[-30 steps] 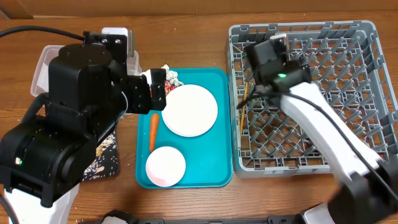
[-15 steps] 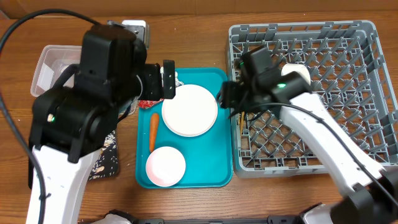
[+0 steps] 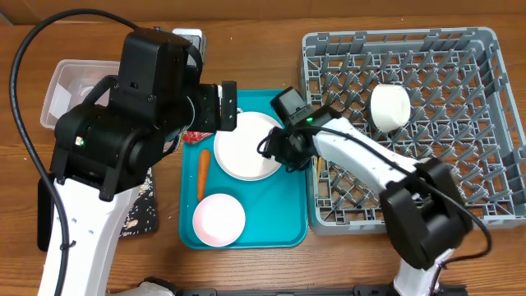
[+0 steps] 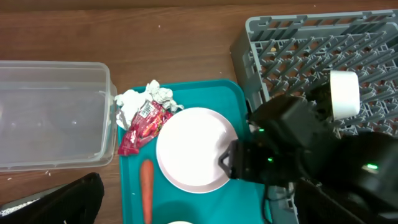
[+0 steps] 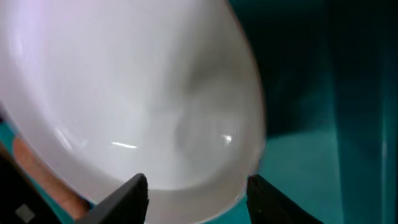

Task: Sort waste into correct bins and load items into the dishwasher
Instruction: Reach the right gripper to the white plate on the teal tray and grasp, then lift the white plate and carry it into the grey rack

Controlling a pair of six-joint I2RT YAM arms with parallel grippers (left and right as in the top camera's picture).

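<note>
My right gripper [image 3: 278,152] is open at the right rim of a white bowl [image 3: 246,148] on the teal tray [image 3: 279,222]. In the right wrist view the bowl [image 5: 137,93] fills the frame, its edge between my open fingers [image 5: 198,199]. A small white cup [image 3: 389,107] lies in the grey dish rack [image 3: 460,205]. A pale pink dish [image 3: 219,220] sits at the tray's front. My left gripper [image 3: 223,107] hovers open and empty over the tray's back left corner. Below it lie crumpled white paper [image 4: 146,96] and a red wrapper [image 4: 142,124]. The clear tub [image 4: 50,115] stands left of them.
An orange carrot [image 3: 202,173] lies on the teal tray left of the bowl. A flat black tray [image 3: 136,214] with pale crumbs lies at the front left, partly under my left arm. A black cable [image 3: 25,74] loops over the left side.
My right gripper left the white cup in the rack and moved left to the white bowl's rim. My left arm barely moved; its gripper is still over the tray's back left corner.
</note>
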